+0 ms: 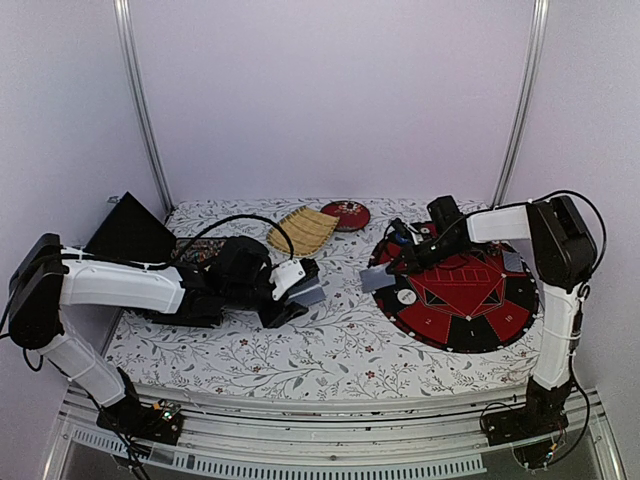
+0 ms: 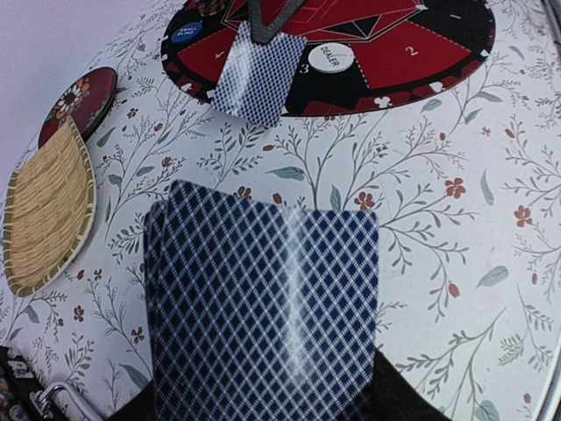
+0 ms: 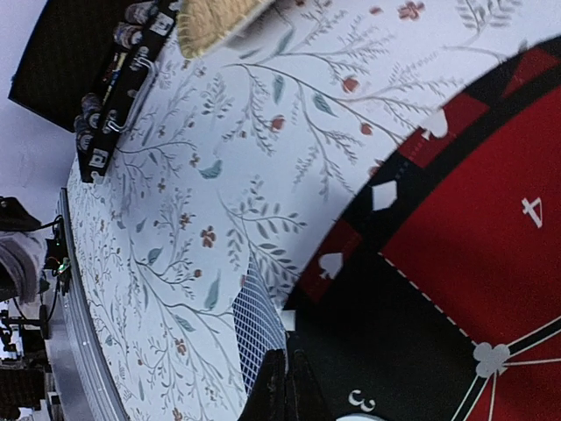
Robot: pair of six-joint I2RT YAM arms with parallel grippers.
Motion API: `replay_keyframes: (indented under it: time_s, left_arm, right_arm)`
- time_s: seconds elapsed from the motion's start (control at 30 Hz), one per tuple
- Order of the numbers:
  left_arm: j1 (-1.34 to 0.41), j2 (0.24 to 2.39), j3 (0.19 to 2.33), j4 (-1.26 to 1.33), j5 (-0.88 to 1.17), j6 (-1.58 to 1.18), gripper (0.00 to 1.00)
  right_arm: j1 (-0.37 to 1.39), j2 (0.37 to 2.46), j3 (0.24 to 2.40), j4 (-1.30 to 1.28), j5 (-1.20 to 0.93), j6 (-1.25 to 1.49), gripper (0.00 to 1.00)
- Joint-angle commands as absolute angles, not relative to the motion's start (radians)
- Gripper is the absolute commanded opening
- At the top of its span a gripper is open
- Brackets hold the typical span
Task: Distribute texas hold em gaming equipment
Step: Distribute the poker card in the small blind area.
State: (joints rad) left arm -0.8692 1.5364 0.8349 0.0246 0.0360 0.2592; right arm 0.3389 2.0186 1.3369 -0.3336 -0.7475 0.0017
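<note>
My left gripper [image 1: 293,295] is part open around the blue-backed card deck [image 1: 309,293] and holds it over the floral cloth; in the left wrist view the deck [image 2: 263,307] is slightly fanned and hides the fingers. My right gripper [image 3: 287,353] is shut on one blue-backed card [image 3: 260,329] at the left rim of the round red-and-black poker mat [image 1: 470,300]. That card [image 2: 259,77] also shows in the left wrist view. A white dealer button [image 2: 337,57] and a blue chip [image 2: 186,33] lie on the mat. More chips sit in a rack [image 3: 110,96] at the far left.
A woven bamboo tray [image 1: 303,230] and a round red lacquer dish [image 1: 350,214] lie at the back centre. A black box [image 1: 130,228] stands at the back left beside the chip rack. Floral cloth [image 1: 330,350] lies between the arms.
</note>
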Motion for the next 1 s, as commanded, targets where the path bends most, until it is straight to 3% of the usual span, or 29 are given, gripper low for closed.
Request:
replay_keyframes:
  time_s: [0.0,0.53,0.97]
  left_arm:
    - [-0.855,1.516,0.828,0.038,0.037,0.265,0.57]
    - [-0.855,1.536,0.851,0.028,0.038,0.277,0.57]
    - [-0.856,1.524,0.838,0.031,0.03,0.271,0.56]
  right_arm:
    - [0.326,2.108,1.407,-0.375,-0.787,0.02,0.02]
    - [0.326,2.125,1.454,-0.407,-0.763,-0.013,0.02]
    - [0.285,2.097,1.506,-0.219,-0.666,0.165,0.02]
